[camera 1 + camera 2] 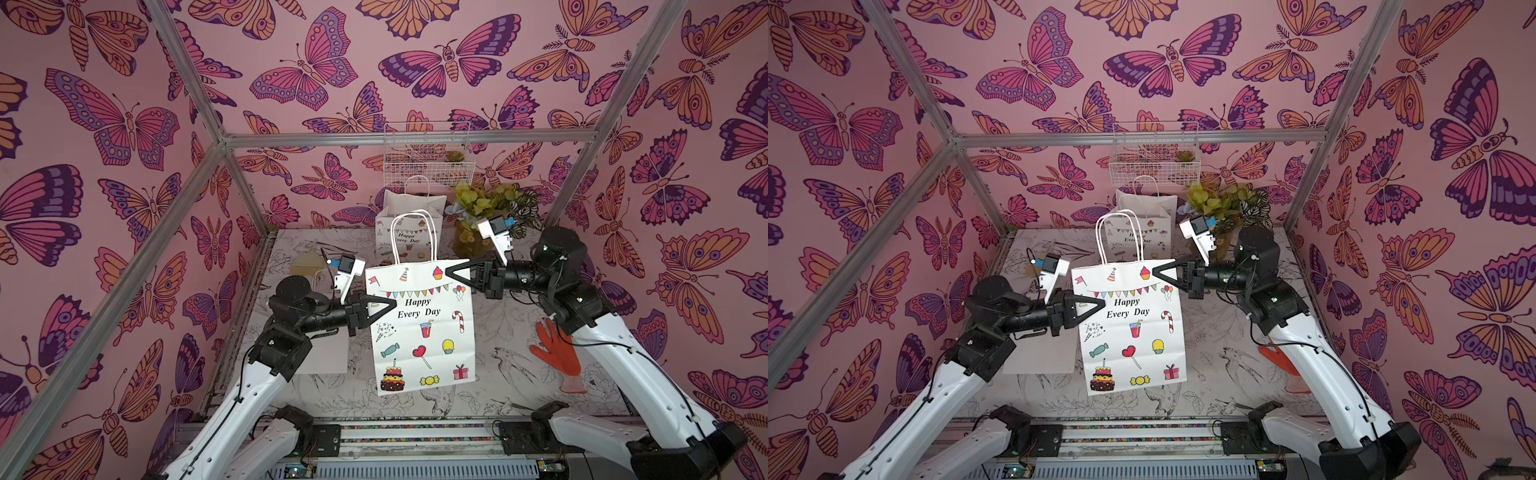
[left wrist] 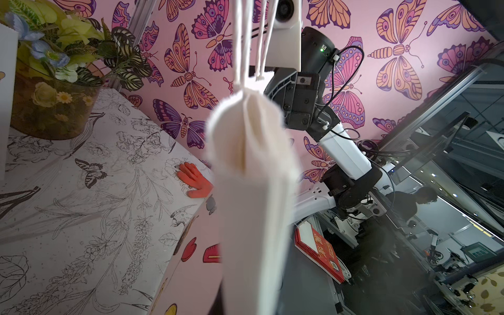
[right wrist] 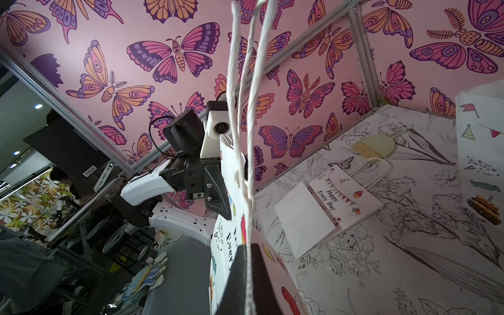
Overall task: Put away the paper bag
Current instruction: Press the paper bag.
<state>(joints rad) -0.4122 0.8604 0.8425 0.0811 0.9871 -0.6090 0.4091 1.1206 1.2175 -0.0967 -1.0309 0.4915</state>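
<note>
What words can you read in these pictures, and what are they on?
"Happy Every Day": on the front paper bag.
"Happy Every Day": on the standing bag behind it.
"Happy Every Day": on the flat bag lying on the table.
Red booklet print: too blurred to read.

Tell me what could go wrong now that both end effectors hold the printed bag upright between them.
1. The left end effector and right end effector each pinch only an edge of the paper bag; pulling apart could tear it, or it may slip.
2. The standing bag and plant sit close behind; carrying it back might knock them.
</note>
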